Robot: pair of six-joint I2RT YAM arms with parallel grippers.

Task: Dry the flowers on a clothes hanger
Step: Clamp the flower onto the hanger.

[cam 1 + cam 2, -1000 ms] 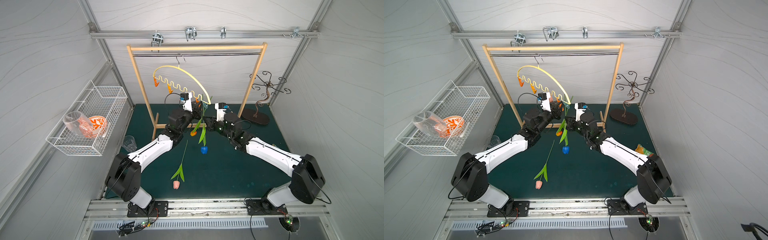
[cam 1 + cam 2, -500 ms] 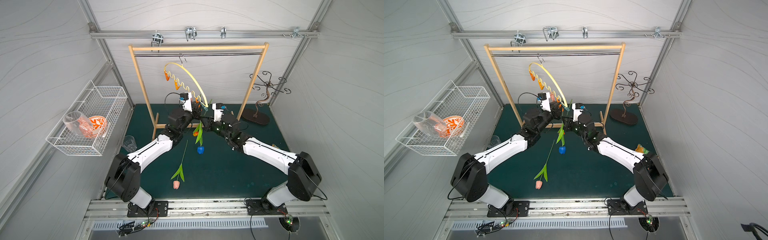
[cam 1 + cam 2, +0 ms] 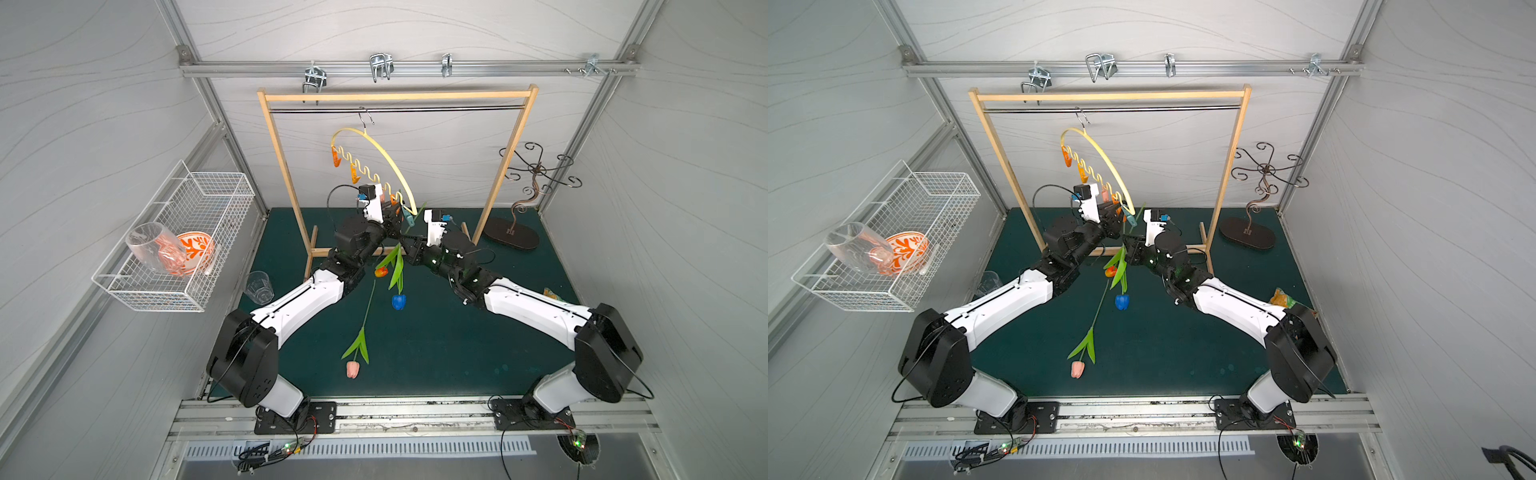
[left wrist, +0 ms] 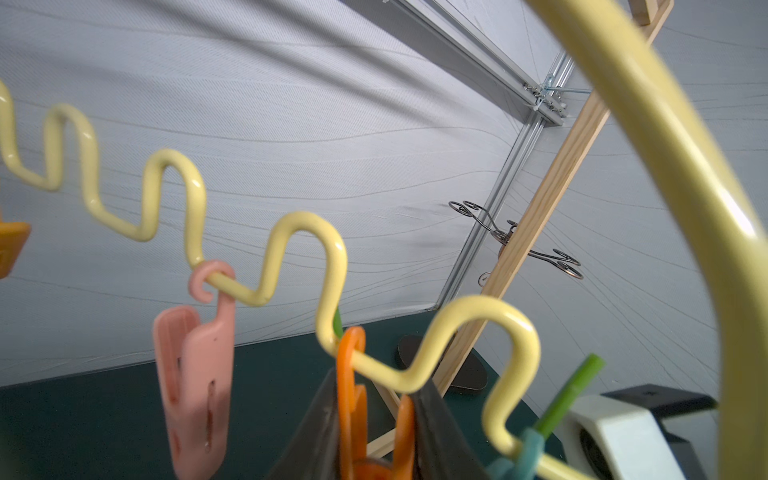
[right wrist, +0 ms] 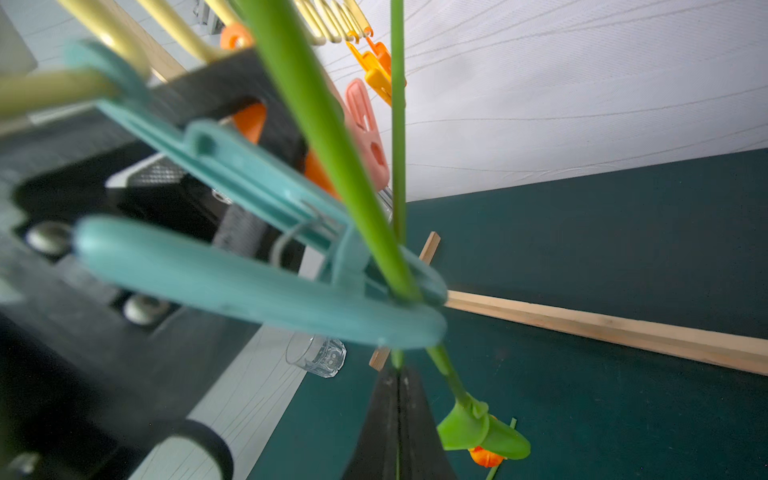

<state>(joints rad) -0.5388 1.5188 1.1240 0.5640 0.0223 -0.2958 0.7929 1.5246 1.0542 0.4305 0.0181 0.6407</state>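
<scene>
The wooden rack (image 3: pixel 395 97) stands at the far side of the green mat (image 3: pixel 436 353). The clothes hanger (image 4: pixel 644 108), a pale yellow arch with a wavy lower bar, hangs by its metal hook from the rack's rod. It is tilted, with the left end high and the right end low between the two grippers. The left gripper (image 4: pixel 376 419) is clamped on an orange clothespin (image 4: pixel 347 386) on the wavy bar. The right gripper (image 5: pixel 398 399) is closed on the thin green stem of the blue tulip (image 3: pixel 398 302), whose head points down. The orange tulip (image 3: pixel 381 272) hangs head down from the teal clothespin (image 5: pixel 249 282) at the bar's low end. The pink tulip (image 3: pixel 352 369) lies on the mat, near and centre, untouched.
</scene>
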